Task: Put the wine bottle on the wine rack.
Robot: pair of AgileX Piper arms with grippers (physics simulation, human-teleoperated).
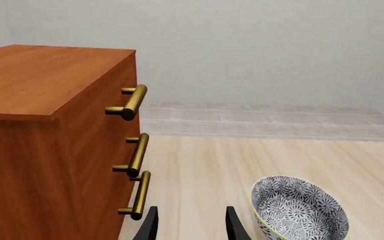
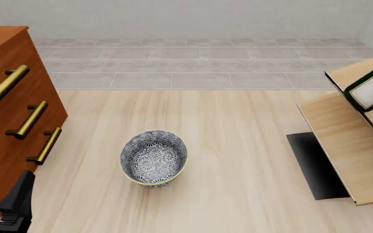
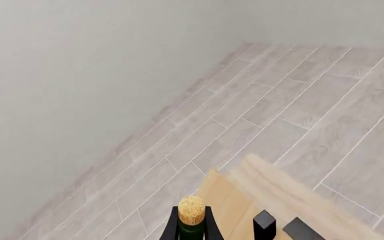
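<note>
The wine bottle (image 2: 370, 91) lies tilted on the wine rack (image 2: 342, 141) at the right edge of the front view; only its white label and some dark green glass show there. In the right wrist view, the tan cork (image 3: 191, 210) and green neck sit between my right gripper's (image 3: 192, 229) black fingers, which are shut on the neck. Pale wood of the rack (image 3: 259, 187) lies just behind. The right gripper is out of the front view. My left gripper (image 2: 4, 188) is open and empty at the near left, beside the cabinet; it also shows in the left wrist view (image 1: 190, 225).
A reddish-brown drawer cabinet (image 2: 5, 73) with three brass handles stands at the left, also in the left wrist view (image 1: 38, 125). A blue-patterned bowl (image 2: 153, 158) sits mid-table, also in the left wrist view (image 1: 299, 210). Grey tiled floor lies beyond the table's far edge.
</note>
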